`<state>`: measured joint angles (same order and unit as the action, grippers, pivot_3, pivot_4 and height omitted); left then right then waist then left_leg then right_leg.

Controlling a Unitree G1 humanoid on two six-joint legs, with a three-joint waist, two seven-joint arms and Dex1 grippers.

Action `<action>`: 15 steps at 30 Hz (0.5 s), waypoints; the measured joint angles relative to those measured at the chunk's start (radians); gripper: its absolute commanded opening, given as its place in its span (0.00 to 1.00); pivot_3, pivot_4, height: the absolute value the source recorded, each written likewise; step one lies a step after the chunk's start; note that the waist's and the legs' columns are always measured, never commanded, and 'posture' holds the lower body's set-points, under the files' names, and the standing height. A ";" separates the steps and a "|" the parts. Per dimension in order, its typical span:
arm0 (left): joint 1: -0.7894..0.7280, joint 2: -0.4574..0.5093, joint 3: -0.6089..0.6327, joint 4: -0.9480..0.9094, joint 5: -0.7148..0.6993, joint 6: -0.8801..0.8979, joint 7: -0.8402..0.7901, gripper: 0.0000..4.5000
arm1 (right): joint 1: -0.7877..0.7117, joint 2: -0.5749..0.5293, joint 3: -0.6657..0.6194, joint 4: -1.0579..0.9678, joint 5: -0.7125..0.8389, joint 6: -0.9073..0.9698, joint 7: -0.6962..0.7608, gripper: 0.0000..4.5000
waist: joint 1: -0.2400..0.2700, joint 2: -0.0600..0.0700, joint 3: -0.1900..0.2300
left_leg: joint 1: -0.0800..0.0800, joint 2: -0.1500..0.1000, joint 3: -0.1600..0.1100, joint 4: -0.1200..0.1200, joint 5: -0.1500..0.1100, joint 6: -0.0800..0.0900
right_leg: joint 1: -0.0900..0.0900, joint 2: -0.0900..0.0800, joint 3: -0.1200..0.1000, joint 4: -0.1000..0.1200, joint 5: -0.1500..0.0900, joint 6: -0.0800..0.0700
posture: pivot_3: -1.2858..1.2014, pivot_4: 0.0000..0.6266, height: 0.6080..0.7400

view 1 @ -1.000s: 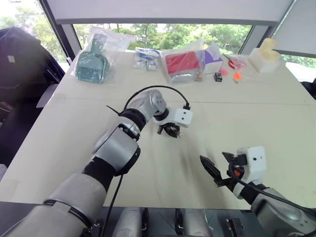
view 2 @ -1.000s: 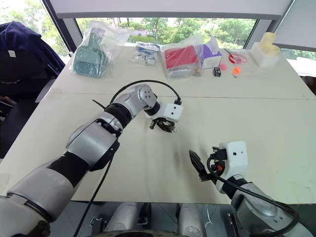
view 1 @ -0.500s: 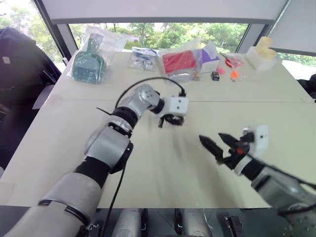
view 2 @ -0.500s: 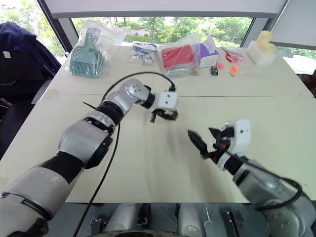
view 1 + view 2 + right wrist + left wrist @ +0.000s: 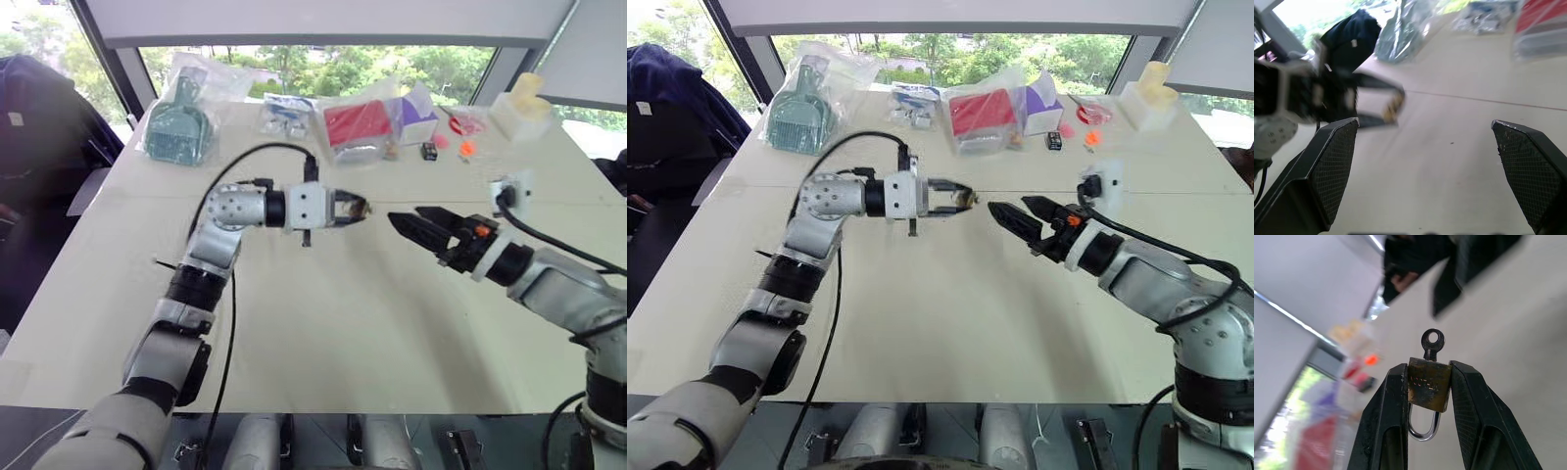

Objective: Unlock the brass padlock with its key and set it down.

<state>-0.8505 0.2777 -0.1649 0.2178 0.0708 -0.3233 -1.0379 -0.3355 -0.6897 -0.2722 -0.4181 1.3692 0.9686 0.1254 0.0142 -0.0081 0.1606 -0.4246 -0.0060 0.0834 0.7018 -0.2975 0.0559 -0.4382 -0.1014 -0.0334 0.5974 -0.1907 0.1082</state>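
The brass padlock (image 5: 1430, 384) is clamped between my left gripper's (image 5: 358, 208) two black fingers, held up above the table (image 5: 323, 323). Its silvery shackle (image 5: 1424, 430) points back toward the wrist. A small dark key (image 5: 1432, 343) sticks out of the padlock's outer end, toward my right gripper. My right gripper (image 5: 404, 217) hovers open, aimed at the padlock from the right with a short gap between them and nothing between its fingers. In the right wrist view the padlock (image 5: 1392, 105) shows ahead of the wide-spread fingers (image 5: 1327, 166).
Along the table's far edge lie a bagged teal item (image 5: 176, 132), a red package (image 5: 361, 125), a purple box (image 5: 421, 113), a small black block (image 5: 431, 151), orange bits (image 5: 468, 149) and a white container (image 5: 519, 108). A dark jacket (image 5: 39, 137) hangs at the left.
Both arms rose from near the tabletop. My left gripper swung to point right with the padlock in it. My right gripper came up and forward until it faces the padlock.
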 measured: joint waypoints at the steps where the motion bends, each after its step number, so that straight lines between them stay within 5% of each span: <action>1: 0.010 0.001 -0.003 -0.032 0.003 0.008 0.019 0.15 | -0.012 0.003 0.007 0.011 0.001 0.003 0.003 1.00 | -0.001 0.000 0.000 | 0.000 0.000 0.000 0.000 0.000 0.000 | 0.000 0.000 0.000 0.000 0.000 0.000 | 0.52 0.24 1.00; 15: 0.059 0.059 -0.054 -0.075 0.026 0.000 0.133 0.15 | -0.102 0.076 0.016 0.081 0.097 0.003 -0.051 1.00 | -0.001 0.000 0.000 | 0.001 0.001 0.000 0.000 0.000 0.000 | 0.000 0.003 0.000 0.001 0.000 0.001 | 0.52 0.24 1.00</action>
<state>-0.7918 0.3368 -0.2190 0.1427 0.0968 -0.3236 -0.9045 -0.4370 -0.6134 -0.2564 -0.3374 1.4659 0.9715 0.0747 0.0128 -0.0079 0.1606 -0.4240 -0.0050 0.0838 0.7017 -0.2973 0.0558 -0.4382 -0.0988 -0.0337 0.5980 -0.1905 0.1087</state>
